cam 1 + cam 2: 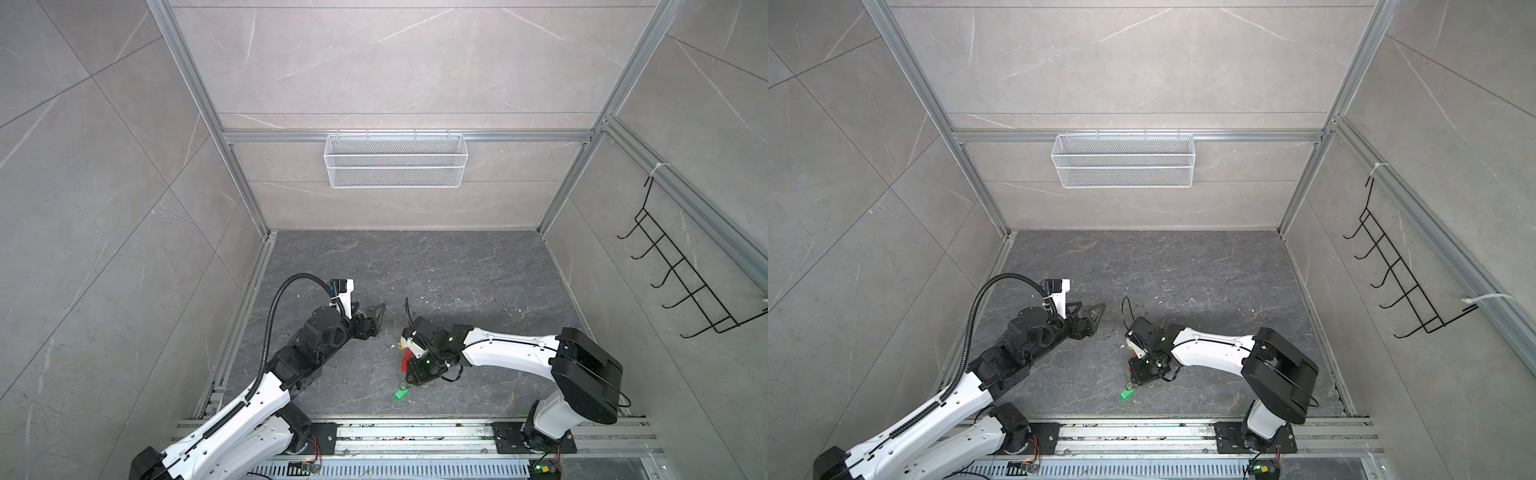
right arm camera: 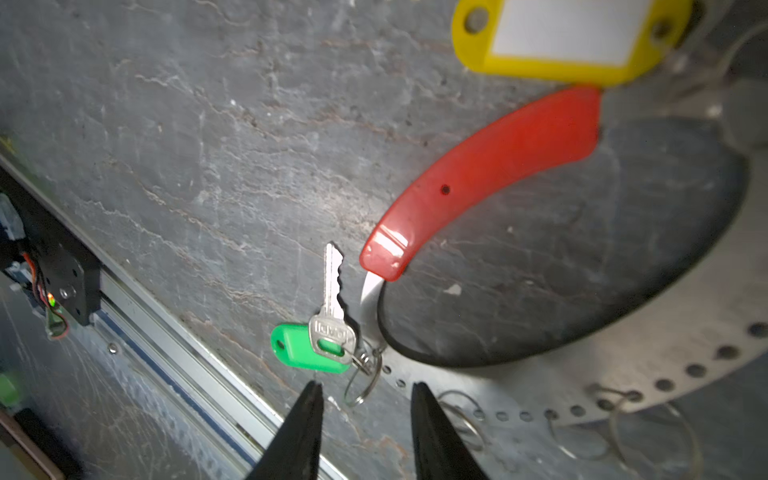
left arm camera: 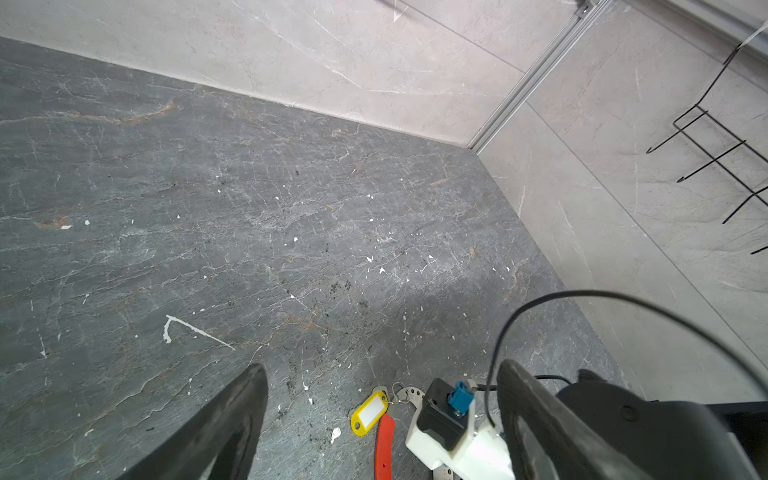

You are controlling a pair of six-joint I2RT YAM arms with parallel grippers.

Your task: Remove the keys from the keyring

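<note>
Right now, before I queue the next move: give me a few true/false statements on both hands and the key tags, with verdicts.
1. The left hand is open and holds nothing. True.
2. The green tag lies in the wall basket. False: it lies on the dark stone surface, just ahead of the right hand.
3. A silver key lies with its head across the green tag. True.
4. The right hand is clamped on the yellow tag. False: its jaws stand apart, gripping nothing, and the yellow tag lies off past the far end of the red sleeve.
</note>
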